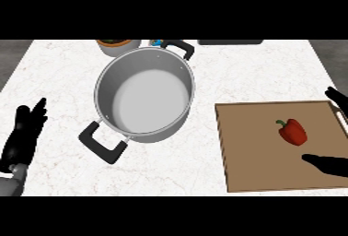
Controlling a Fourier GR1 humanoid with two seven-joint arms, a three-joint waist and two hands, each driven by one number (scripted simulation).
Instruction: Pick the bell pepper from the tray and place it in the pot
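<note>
The right hand (329,164) comes in at the view's right edge, spread wide and holding nothing. Its thumb lies low over the near part of the tray, and its fingers (338,98) show higher up by the tray's far right corner. In the gap between them, nearer the thumb and apparently touched by neither, the bell pepper (292,132) lies on its side on the wooden tray (258,175), stem pointing up and left. I judge it light, hollow and fairly stiff, with a glossy skin that may slip and a rounded body that may roll. The broad middle looks the best place to close on, not the thin stem. The pot (144,99) stands empty on the table (54,69), left of the tray. The left hand (24,133) rests open at the left edge
</note>
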